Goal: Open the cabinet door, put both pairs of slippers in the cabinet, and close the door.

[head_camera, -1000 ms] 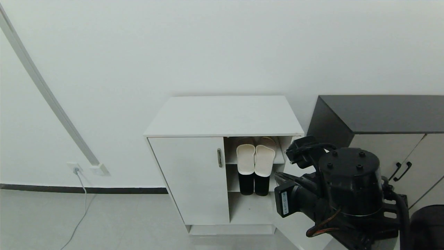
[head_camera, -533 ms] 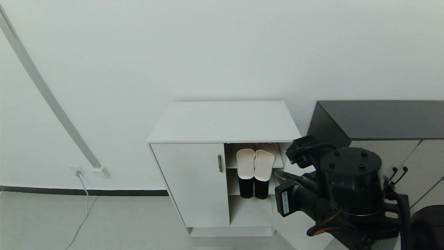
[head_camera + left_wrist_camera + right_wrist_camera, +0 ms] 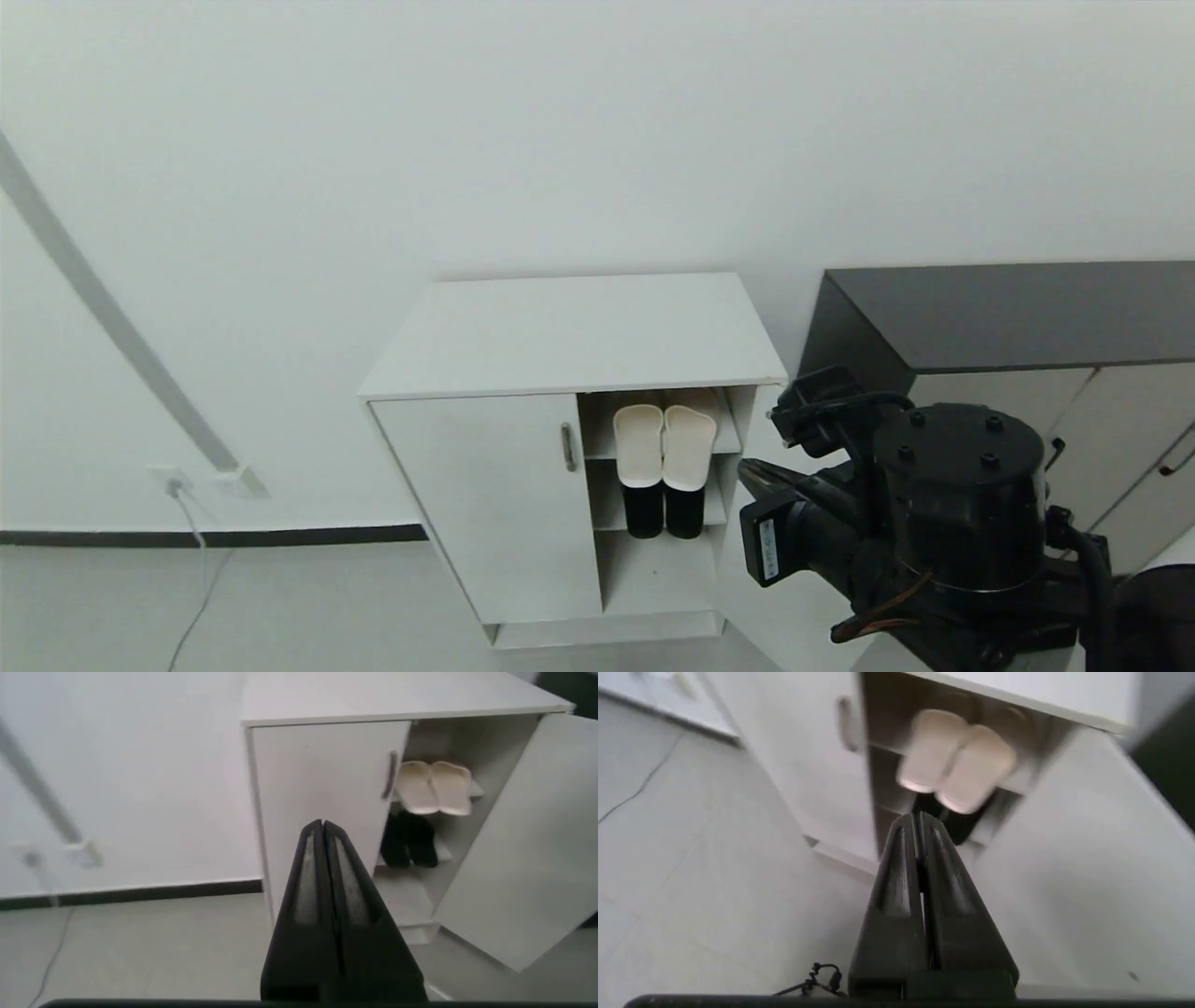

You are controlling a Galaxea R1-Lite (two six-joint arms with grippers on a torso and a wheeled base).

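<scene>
**Operator:** State of each tool?

**Technician:** Left tool (image 3: 321, 829): fingers pressed together, nothing between them. It is held off the floor, in front of the cabinet (image 3: 579, 327). Right tool (image 3: 918, 821): fingers also pressed together and empty, pointed at the open compartment.

**Operator:** Location of the slippers?

**Technician:** Both pairs are inside the cabinet's right compartment. The white slippers (image 3: 663, 446) lie side by side on the upper shelf and project past its front edge. The black slippers (image 3: 663, 511) are on the shelf directly below them.

**Operator:** Door condition?

**Technician:** The left door (image 3: 485, 509) is shut, with its handle (image 3: 567, 447) at the inner edge. The left wrist view shows the right door (image 3: 523, 840) swung wide open, its inner face exposed. In the head view the right arm (image 3: 896, 504) stands in front of that area.

**Operator:** Surroundings?

**Technician:** The head view shows a dark-topped cabinet (image 3: 990, 313) just beside the white one, on the robot's right. A wall socket (image 3: 173, 481) with a cable sits low on the wall, well to the left.
</scene>
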